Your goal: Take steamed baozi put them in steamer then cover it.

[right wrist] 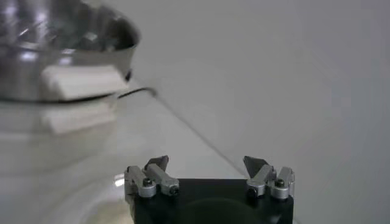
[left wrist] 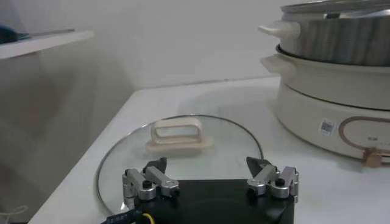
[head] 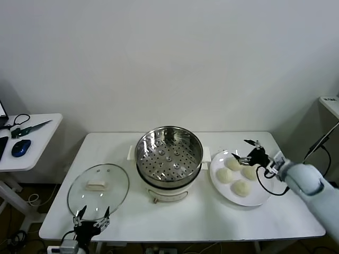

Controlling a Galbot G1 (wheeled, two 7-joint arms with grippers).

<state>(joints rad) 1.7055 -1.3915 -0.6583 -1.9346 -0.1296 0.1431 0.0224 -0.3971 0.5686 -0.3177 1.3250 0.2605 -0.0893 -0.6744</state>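
Cream-white and smooth, the four steamed baozi [head: 237, 175] sit close together on a white plate [head: 217, 179] at the right side of the surface [head: 185, 217], just beside the empty steamer [head: 169, 154]. They look soft and light, so a hard pinch would likely dent them; a gentle hold across the sides of a single bun, low on its dome, seems the safest place to take one. The right claw [head: 247, 150] hovers over the far edge of the plate, just above the buns, its fingers spread apart and gripping nothing; the right arm reaches in from the right edge with the wrist angled down toward the plate. The cover [head: 98, 189] lies flat on the surface to the left of the steamer, handle up; glass of that kind is probably heavy, slippery and breakable, so its cream handle [left wrist: 178, 136] is the sensible grip point. The left claw [head: 91, 216] rests low at the near rim of the cover, fingers wide and empty.
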